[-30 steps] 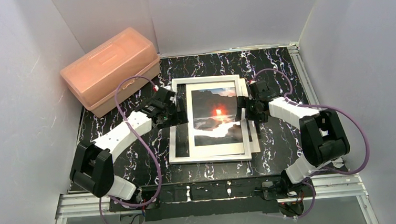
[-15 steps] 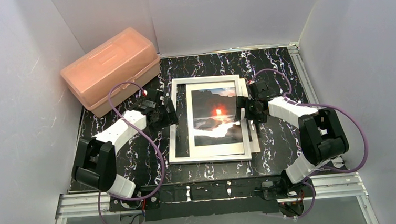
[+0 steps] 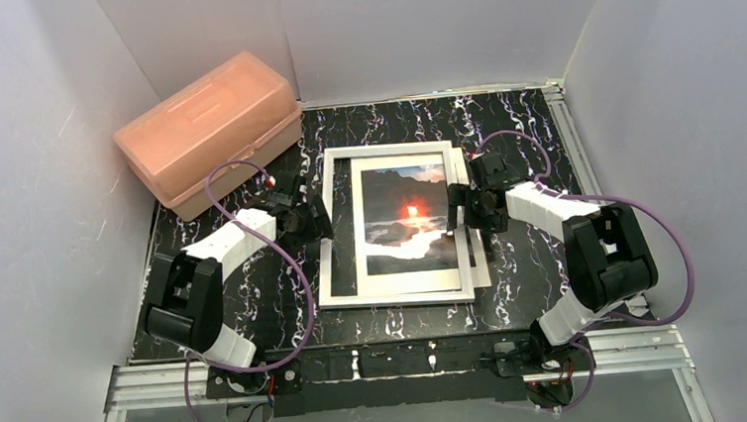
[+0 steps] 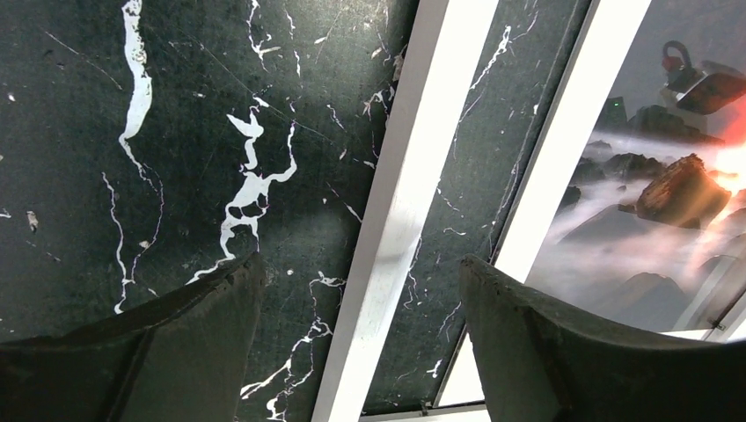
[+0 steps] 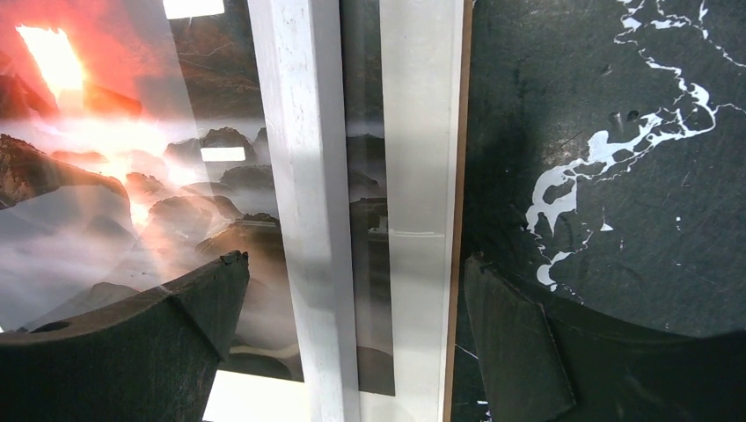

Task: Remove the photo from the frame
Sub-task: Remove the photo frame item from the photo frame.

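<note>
The frame (image 3: 385, 151) lies flat at the table's middle, a thin white outline. The photo (image 3: 405, 219), an orange glow over misty rocks, lies inside it, shifted right so that black table shows inside the left rail. My left gripper (image 3: 312, 218) is open, its jaws straddling the frame's left rail (image 4: 396, 237) without touching it. The photo (image 4: 651, 193) shows at the right of that view. My right gripper (image 3: 457, 210) is open over the right side. Its jaws span the right rail (image 5: 303, 220), a white strip (image 5: 422, 176) and a brown board edge (image 5: 457, 220). The photo (image 5: 88, 176) lies left of them.
A pink plastic box (image 3: 207, 133) stands at the back left, close behind my left arm. White walls (image 3: 31, 195) close in the black marbled table (image 3: 533, 279) on three sides. A metal rail (image 3: 400, 363) runs along the near edge.
My left gripper has moved a little to the left and come down at the frame's left rail. The right arm, frame and photo have not moved.
</note>
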`<action>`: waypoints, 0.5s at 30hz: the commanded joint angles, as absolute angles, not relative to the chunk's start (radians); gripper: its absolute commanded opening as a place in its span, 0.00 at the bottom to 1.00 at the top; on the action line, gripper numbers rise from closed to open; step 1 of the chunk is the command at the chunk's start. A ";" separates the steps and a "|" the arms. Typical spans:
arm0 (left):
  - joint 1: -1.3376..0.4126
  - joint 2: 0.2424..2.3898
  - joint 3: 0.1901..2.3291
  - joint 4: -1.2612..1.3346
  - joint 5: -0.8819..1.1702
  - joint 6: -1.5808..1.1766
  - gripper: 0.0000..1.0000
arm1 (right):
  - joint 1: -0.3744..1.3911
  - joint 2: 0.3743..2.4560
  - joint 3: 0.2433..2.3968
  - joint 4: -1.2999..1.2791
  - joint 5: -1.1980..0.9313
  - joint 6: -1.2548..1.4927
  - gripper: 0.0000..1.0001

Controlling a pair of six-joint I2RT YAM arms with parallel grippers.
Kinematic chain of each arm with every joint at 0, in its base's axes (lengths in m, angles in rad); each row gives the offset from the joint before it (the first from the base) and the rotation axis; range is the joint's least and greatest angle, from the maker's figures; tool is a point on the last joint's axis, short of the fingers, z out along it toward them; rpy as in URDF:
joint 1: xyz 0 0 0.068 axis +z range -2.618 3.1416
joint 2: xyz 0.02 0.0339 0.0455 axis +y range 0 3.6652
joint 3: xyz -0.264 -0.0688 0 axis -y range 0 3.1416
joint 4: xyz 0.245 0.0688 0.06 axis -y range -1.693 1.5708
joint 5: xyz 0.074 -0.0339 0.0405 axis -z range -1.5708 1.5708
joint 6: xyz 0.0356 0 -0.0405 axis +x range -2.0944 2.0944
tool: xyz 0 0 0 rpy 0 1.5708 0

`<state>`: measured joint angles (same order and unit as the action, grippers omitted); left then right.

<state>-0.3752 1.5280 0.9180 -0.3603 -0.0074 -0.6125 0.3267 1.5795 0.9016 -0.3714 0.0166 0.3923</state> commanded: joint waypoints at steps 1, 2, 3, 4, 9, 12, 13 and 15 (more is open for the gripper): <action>-0.372 1.545 0.899 -0.361 0.000 -0.599 0.77 | 0.321 1.585 0.916 -0.381 0.008 0.390 0.99; -0.372 1.544 0.894 -0.359 0.000 -0.600 0.77 | 0.321 1.578 0.916 -0.382 0.012 0.393 0.99; -0.371 1.544 0.890 -0.355 0.000 -0.599 0.76 | 0.322 1.567 0.917 -0.382 0.020 0.394 0.99; -0.371 1.544 0.885 -0.351 0.000 -0.598 0.76 | 0.322 1.560 0.919 -0.386 0.024 0.394 0.99; -0.371 1.538 0.832 -0.280 0.053 -0.599 0.71 | 0.322 1.512 0.931 -0.404 0.020 0.389 0.99; -0.372 1.533 0.791 -0.211 0.076 -0.592 0.65 | 0.321 1.487 0.928 -0.393 -0.022 0.382 0.99; -0.371 1.528 0.774 -0.183 0.084 -0.589 0.63 | 0.322 1.481 0.929 -0.393 -0.038 0.379 0.99; -0.371 1.519 0.739 -0.127 0.102 -0.588 0.59 | 0.322 1.470 0.929 -0.392 -0.049 0.374 0.99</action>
